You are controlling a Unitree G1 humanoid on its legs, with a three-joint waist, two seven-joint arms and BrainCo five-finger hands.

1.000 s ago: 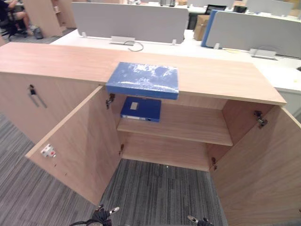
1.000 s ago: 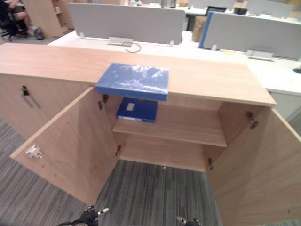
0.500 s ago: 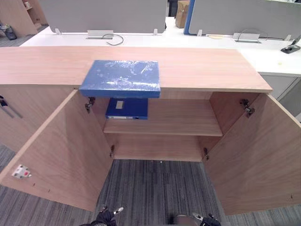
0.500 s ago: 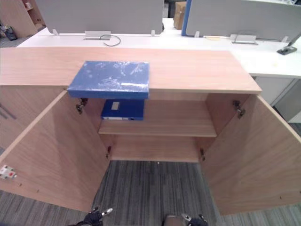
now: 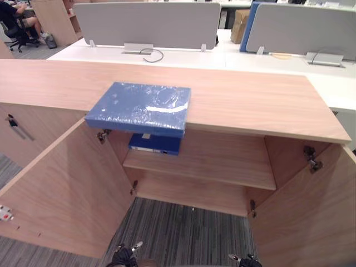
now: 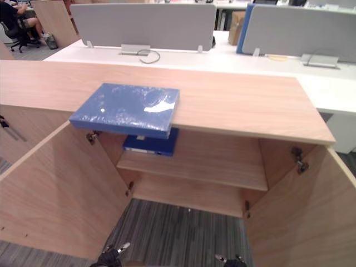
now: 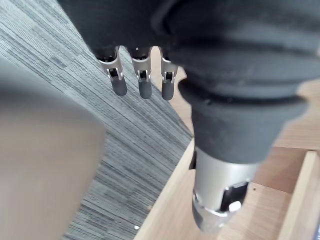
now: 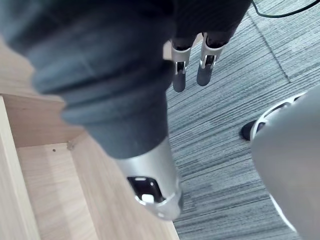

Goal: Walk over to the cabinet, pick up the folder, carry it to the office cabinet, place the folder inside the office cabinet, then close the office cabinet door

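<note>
Nearer to the cabinet (image 5: 250, 94) than half a second ago, with the folder (image 5: 139, 108) on its top showing larger in the head views. Swung to the left as well, bringing a seated person (image 5: 14, 14) back in at the far left corner.

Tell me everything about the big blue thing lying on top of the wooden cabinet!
It is a flat, rectangular blue folder. It looks shiny, as if wrapped in clear plastic that catches the light. It is closed and lies flat on the wooden cabinet top, right at the front edge, above the open compartment. Nothing lies on it.
</note>
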